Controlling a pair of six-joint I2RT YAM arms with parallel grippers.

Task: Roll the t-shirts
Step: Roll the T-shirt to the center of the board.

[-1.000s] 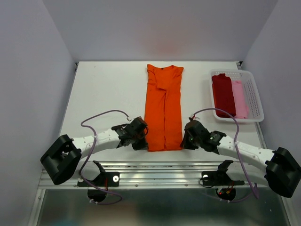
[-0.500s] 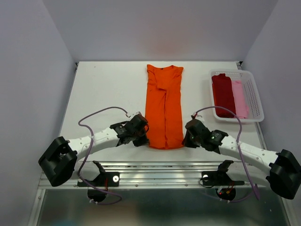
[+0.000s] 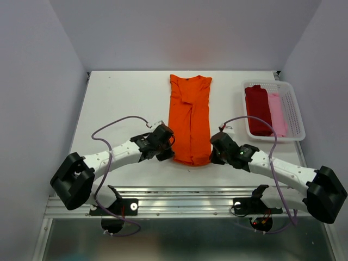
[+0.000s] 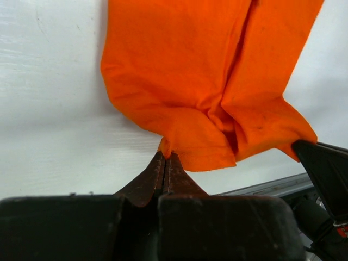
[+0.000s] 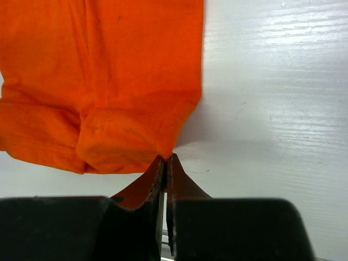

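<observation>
The orange t-shirt lies folded into a long strip down the middle of the table, collar at the far end. Its near end is lifted and bunched. My left gripper is shut on the near left corner of the orange t-shirt. My right gripper is shut on the near right corner of the orange t-shirt. A dark red t-shirt and a pale pink t-shirt lie folded in the basket.
A white lattice basket stands at the right of the table. Cables loop over both arms. A metal rail runs along the table's near edge.
Both grippers have moved away from the near edge with the shirt's near corners in them. The near end of the orange shirt has lifted and bunched toward the collar.
</observation>
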